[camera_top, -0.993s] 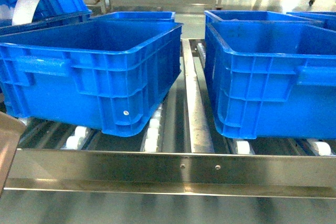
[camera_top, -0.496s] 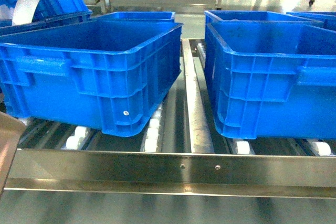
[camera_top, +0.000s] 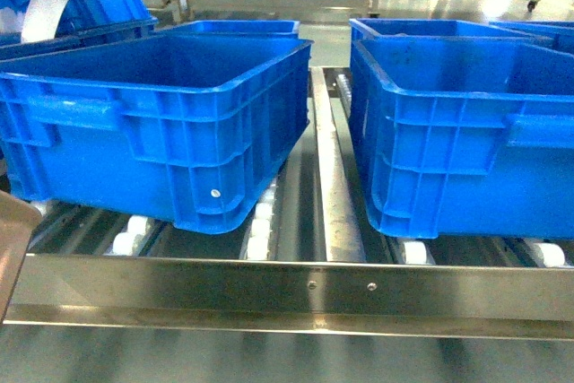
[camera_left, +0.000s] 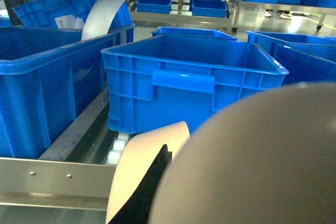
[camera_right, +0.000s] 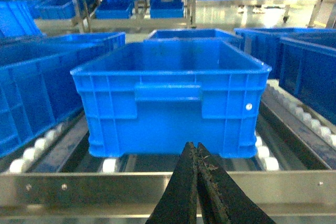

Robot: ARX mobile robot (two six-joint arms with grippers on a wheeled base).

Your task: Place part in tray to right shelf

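The cream-beige tray [camera_left: 252, 156] fills the lower right of the left wrist view, blurred and very near the lens. My left gripper [camera_left: 167, 153] is shut on it, with only one black finger [camera_left: 149, 187] showing, pressed against the tray's rim. A corner of the tray [camera_top: 13, 244] pokes in at the head view's left edge. The part is out of view, and the tray's inside is hidden. My right gripper [camera_right: 196, 148] is opening, with nothing in it. It hovers in front of the right shelf's [camera_top: 314, 284] steel front rail.
Large blue crates [camera_top: 161, 123] [camera_top: 466, 132] sit on the white rollers [camera_top: 258, 230], with a metal divider rail [camera_top: 332, 186] between them. One crate [camera_right: 173, 98] stands straight ahead of my right gripper. A white curved sheet [camera_left: 102, 17] leans in a far crate. More racks stand behind.
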